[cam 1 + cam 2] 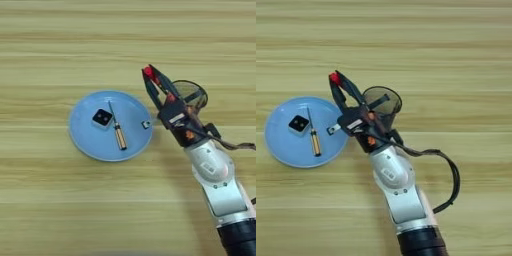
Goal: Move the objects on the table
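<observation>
On the left sits the blue plate (85, 145) on the tabletop (50, 210), and it holds the small black block (102, 118) with the screwdriver (117, 131) lying just to its right, amber handle toward the near side, thin shaft pointing far. Moving right, the right pincer (154, 80) hangs just past the plate's right rim, its 2 black fingers shut on nothing, their red pads showing at the fingertips. Behind it, further right, stands the black mesh cup (383, 102), upright, with a dark stick visible inside. Judging by this, the pincer is empty and on its way toward the plate. Room is generous: bare wood far, near and left of the plate, and free plate surface right of the screwdriver. The tight spot is the cup, right beside the forearm, which a swing could nudge.
</observation>
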Tool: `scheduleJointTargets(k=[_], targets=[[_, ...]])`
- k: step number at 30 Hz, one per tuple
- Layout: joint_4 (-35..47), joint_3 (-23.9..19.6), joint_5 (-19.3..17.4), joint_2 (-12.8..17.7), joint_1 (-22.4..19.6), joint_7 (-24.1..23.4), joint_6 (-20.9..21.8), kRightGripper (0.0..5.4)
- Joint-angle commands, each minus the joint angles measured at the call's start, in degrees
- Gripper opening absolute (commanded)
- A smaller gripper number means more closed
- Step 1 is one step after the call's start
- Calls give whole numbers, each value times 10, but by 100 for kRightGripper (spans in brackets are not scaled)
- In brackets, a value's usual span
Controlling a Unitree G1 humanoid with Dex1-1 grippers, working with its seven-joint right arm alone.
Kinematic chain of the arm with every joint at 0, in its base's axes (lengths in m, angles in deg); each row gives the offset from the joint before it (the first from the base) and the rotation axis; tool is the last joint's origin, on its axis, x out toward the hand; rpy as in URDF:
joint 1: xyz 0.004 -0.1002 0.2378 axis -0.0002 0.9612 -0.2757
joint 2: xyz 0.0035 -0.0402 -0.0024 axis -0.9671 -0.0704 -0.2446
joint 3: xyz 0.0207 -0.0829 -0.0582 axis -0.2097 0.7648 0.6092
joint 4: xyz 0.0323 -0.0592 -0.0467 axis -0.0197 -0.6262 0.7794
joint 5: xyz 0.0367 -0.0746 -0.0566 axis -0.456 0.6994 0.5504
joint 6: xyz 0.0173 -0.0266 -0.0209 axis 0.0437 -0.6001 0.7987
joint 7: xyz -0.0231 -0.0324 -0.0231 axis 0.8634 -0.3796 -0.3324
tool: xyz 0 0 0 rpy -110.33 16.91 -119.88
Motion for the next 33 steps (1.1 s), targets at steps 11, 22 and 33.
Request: scheduleJointTargets(k=[11, 22, 33], targets=[[-61, 77, 211, 10, -40, -112, 38, 54], [-172, 127, 255, 15, -80, -167, 24, 54], [-363, 144, 100, -12, -130, -109, 93, 54]])
